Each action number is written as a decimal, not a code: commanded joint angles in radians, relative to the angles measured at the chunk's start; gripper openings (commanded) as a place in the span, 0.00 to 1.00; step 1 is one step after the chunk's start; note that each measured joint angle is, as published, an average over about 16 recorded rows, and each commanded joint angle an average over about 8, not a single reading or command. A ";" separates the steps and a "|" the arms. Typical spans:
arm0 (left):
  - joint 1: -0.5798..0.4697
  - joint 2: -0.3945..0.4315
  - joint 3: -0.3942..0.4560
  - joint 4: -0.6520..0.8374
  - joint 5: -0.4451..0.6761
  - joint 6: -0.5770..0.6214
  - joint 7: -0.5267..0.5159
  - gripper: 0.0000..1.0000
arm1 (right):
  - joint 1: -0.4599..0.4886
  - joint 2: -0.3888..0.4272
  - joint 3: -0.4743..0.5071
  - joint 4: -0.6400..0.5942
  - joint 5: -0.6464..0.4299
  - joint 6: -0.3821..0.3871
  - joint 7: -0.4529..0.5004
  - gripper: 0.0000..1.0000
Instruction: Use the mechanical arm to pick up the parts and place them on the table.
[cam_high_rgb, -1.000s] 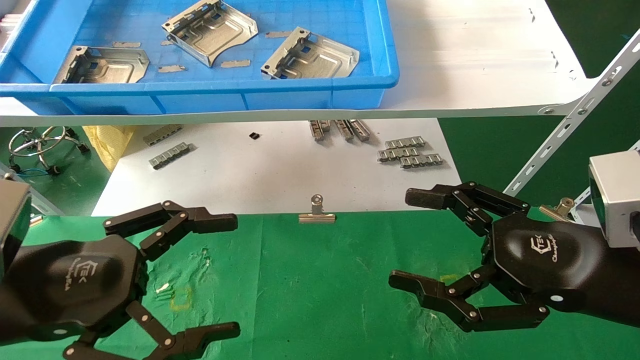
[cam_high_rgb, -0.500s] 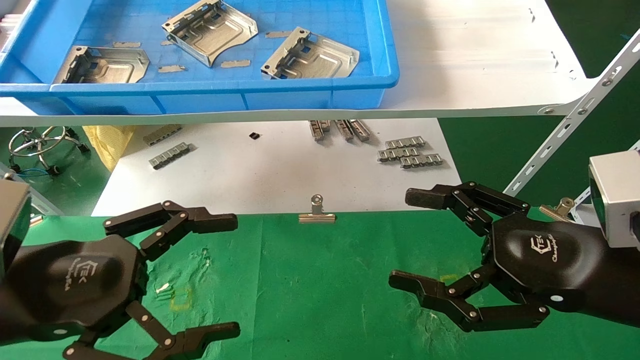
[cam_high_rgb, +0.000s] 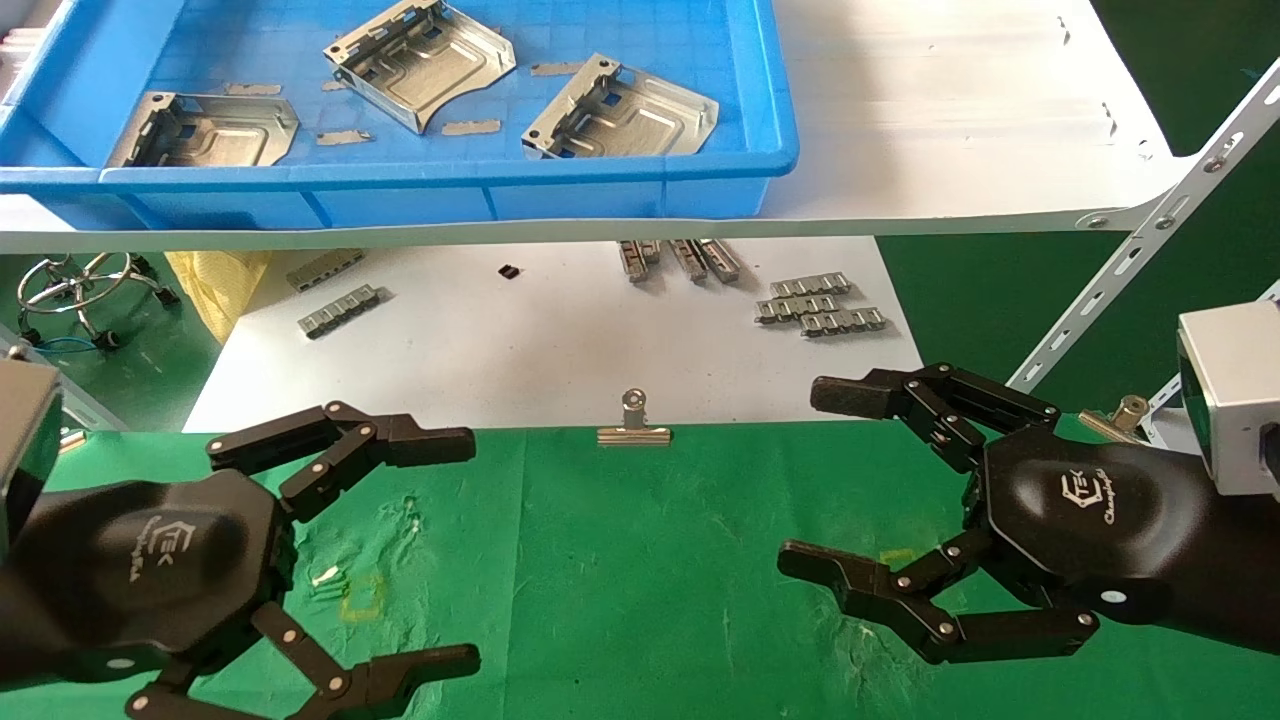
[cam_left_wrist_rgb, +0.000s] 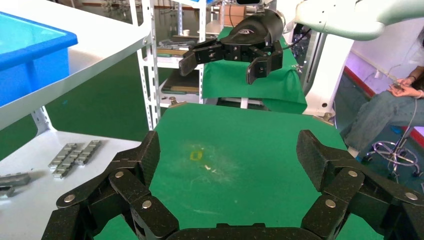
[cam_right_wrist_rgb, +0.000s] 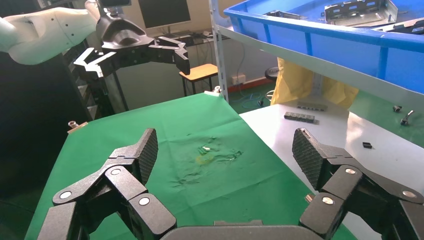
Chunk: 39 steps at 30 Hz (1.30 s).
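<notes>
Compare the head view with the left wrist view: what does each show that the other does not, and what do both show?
The head view, but not the left wrist view, shows the three metal parts lying inside the blue tray.

Only the left wrist view shows a seated person and shelving beyond the table.

Both show the green table, the small grey metal strips on the white board, and the left gripper and right gripper, each with jaws open and empty.
</notes>
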 joint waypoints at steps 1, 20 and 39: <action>0.000 0.000 0.000 0.000 0.000 0.000 0.000 1.00 | 0.000 0.000 0.000 0.000 0.000 0.000 0.000 1.00; 0.000 0.000 0.000 0.000 0.000 0.000 0.000 1.00 | 0.000 0.000 0.000 0.000 0.000 0.000 0.000 0.47; 0.000 0.000 0.000 0.000 0.000 0.000 0.000 1.00 | 0.000 0.000 0.000 0.000 0.000 0.000 0.000 0.00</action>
